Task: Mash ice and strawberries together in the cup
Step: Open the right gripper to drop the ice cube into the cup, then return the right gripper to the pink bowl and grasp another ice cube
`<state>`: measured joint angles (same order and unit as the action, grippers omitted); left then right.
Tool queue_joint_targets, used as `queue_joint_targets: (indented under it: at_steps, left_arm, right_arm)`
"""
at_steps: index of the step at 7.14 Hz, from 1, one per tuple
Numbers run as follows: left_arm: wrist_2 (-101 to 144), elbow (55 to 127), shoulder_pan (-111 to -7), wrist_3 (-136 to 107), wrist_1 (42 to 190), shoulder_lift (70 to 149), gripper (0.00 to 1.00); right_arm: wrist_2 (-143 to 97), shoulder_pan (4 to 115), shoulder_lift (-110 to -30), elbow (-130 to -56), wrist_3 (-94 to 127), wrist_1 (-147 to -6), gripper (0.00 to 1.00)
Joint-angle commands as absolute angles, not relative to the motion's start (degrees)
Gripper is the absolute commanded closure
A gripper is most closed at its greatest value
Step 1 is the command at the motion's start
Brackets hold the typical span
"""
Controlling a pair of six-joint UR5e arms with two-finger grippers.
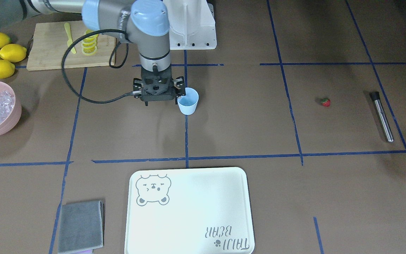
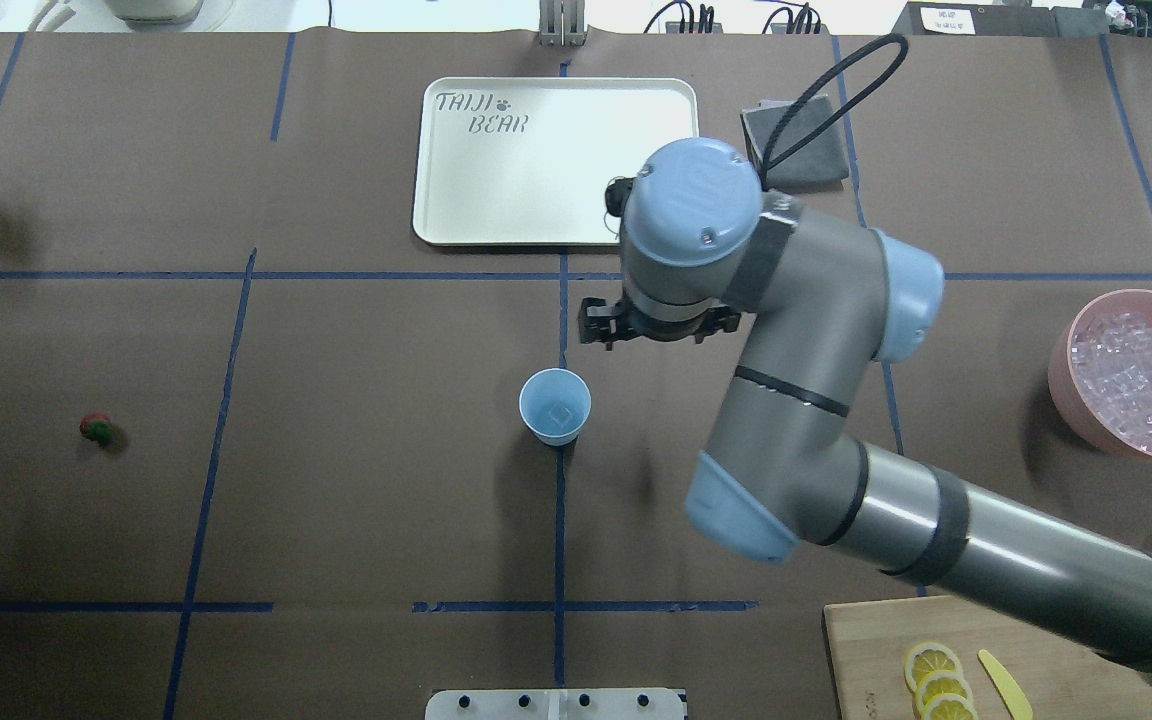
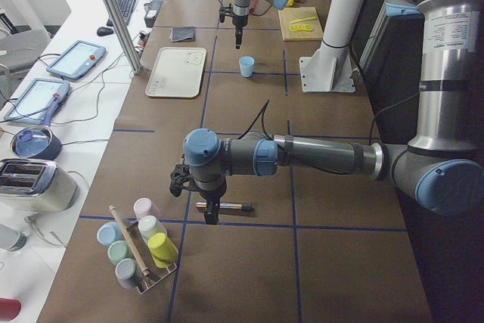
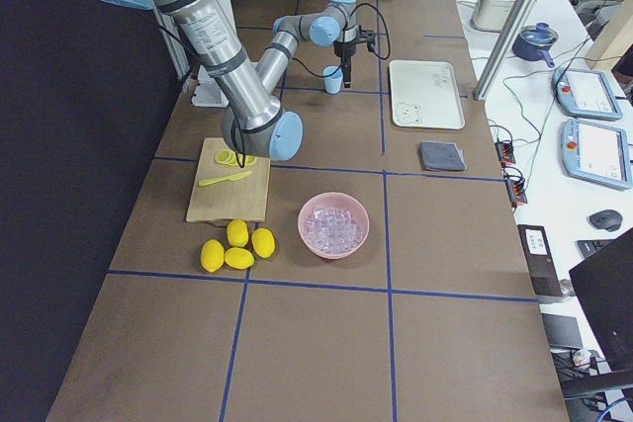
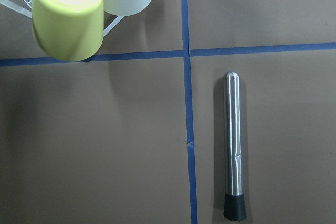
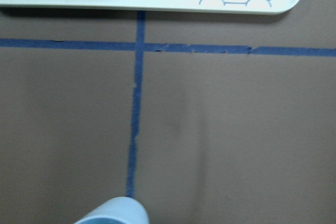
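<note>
The pale blue cup (image 1: 189, 102) (image 2: 556, 405) stands upright at mid-table, and a single clear cube of ice (image 2: 562, 412) lies on its bottom. My right gripper (image 1: 161, 102) points down just beside the cup, on the tray side, open and holding nothing. More ice (image 2: 1136, 375) fills the pink bowl (image 1: 12, 118). A tiny red strawberry (image 1: 325, 102) (image 2: 96, 429) lies alone on the table far from the cup. My left gripper (image 3: 211, 215) hovers by a steel muddler (image 5: 232, 145) (image 1: 382, 116). I cannot tell whether the left gripper is open or shut.
A white bear tray (image 1: 189, 211) and a folded grey cloth (image 1: 81, 225) lie on the operators' side. Lemons (image 1: 0, 54) sit beside a wooden board (image 1: 48, 53) holding lemon slices and a yellow knife. A rack of coloured cups (image 3: 140, 251) stands near the muddler.
</note>
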<state>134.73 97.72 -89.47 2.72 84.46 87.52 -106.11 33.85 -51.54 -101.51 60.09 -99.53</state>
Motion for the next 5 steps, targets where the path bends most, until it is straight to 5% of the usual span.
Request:
queue_joint_targets:
  at_steps: [1, 5]
  left_arm:
    - [134.7, 97.7, -89.5, 2.7, 84.5, 87.5, 0.00]
    - [134.7, 98.1, -89.4, 2.7, 84.5, 87.4, 0.00]
  right_arm:
    - [-112.5, 42.8, -66.1, -111.4, 44.4, -99.5, 0.01]
    - [-124.5, 59.0, -87.4, -115.3, 20.2, -89.9, 0.01]
